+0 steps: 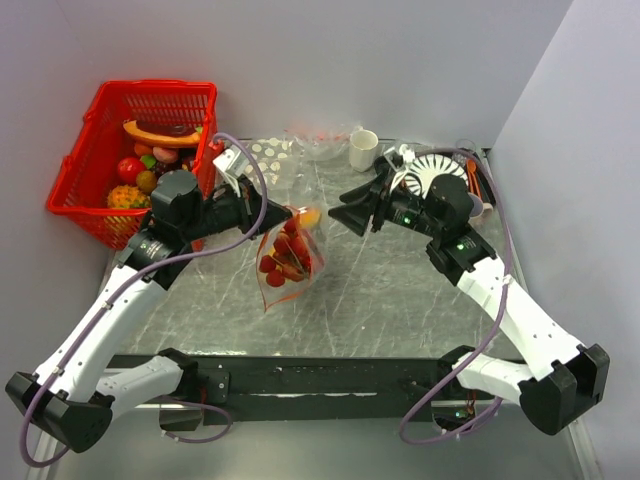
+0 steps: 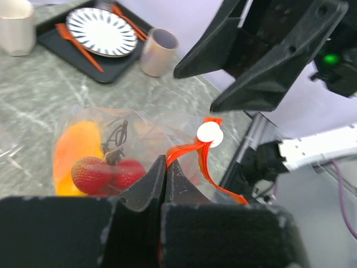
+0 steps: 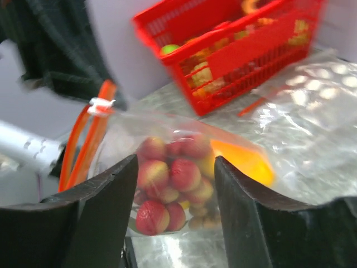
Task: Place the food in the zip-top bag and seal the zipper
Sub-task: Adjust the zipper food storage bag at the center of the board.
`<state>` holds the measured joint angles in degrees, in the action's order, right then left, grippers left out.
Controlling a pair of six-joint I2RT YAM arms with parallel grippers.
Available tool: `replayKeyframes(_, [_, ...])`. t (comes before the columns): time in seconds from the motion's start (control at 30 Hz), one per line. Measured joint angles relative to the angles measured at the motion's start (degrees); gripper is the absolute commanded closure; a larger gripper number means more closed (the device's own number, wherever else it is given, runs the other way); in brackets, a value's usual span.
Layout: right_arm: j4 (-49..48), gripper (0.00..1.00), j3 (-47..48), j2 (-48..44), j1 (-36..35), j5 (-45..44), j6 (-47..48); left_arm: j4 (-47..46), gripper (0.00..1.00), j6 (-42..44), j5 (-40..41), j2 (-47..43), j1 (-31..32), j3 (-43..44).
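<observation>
Both arms reach forward and bend inward, facing each other. The left gripper is clamped tight; the right gripper is spread wide.

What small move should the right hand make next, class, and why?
Probably ease the open right hand toward the white slider and close on it. The left hand is shut on the zipper, holding the bag up with the food inside; the slider sits at one end of the strip, so sealing seems unfinished.
</observation>
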<state>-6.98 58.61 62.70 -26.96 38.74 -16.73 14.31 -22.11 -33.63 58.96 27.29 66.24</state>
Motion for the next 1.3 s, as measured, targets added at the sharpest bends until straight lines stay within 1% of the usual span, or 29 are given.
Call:
replayKeyframes(0.23, [-4.4, 0.33, -1.7, -0.7, -0.1, 9.0, 4.5, -1.7, 0.99, -1.9, -6.9, 0.0, 0.0, 0.0])
replayKeyframes(0.4, [-6.7, 0.33, -2.6, -2.3, -0.7, 12.3, 7.8, -4.0, 0.99, -3.8, -11.6, 0.0, 0.0, 0.0])
replayKeyframes(0.53, [-7.1, 0.33, -2.8, -3.0, -2.8, 13.8, 10.2, -5.0, 0.99, -5.0, -14.4, 0.4, 0.0, 0.0])
replayKeyframes(0.6, [-6.5, 0.36, -2.6, -2.9, -4.7, 13.9, 11.8, -5.1, 0.99, -5.6, -15.3, 0.8, 0.0, 0.0])
replayKeyframes(0.7, [-4.4, 0.54, -1.9, -2.3, -7.3, 13.6, 14.4, -5.1, 0.99, -6.1, -16.2, 1.4, 0.0, 0.0])
replayKeyframes(0.77, [-3.3, 0.61, -0.8, -1.4, -8.7, 13.3, 15.9, -5.1, 0.99, -6.2, -16.7, 1.6, 0.0, 0.0])
replayKeyframes(0.8, [-3.1, 0.72, -0.3, -0.9, -9.2, 13.2, 16.3, -5.1, 0.99, -6.2, -16.8, 1.7, 0.0, 0.0])
replayKeyframes(0.93, [-2.8, 1.00, 0.7, 0.2, -9.7, 12.8, 17.0, -5.1, 0.99, -6.2, -17.4, 1.7, 0.0, 0.0])
replayKeyframes(1.03, [-2.7, 1.00, 0.8, 0.4, -9.8, 12.9, 17.0, -5.0, 0.97, -6.1, -17.4, 1.7, 0.0, 0.0])
replayKeyframes(1.07, [-2.8, 1.00, 0.8, 0.4, -9.8, 12.9, 17.0, -5.0, 0.93, -6.1, -17.4, 1.6, 0.0, 0.0])
replayKeyframes(1.1, [-2.8, 1.00, 0.8, 0.4, -9.8, 12.9, 16.6, -5.0, 0.78, -6.0, -17.4, 1.6, 0.0, 0.0])
replayKeyframes(1.17, [-3.1, 1.00, 0.8, 0.4, -9.8, 12.9, 15.6, -5.0, 0.57, -5.6, -17.2, 1.5, 0.0, 0.0])
replayKeyframes(1.2, [-3.1, 1.00, 0.8, 0.4, -9.8, 12.8, 14.8, -4.8, 0.40, -5.3, -16.8, 1.4, 0.0, 0.0])
replayKeyframes(1.3, [-2.8, 1.00, 0.9, 0.4, -9.8, 12.5, 12.4, -3.2, 0.24, -3.5, -15.0, 0.4, 0.0, 0.0])
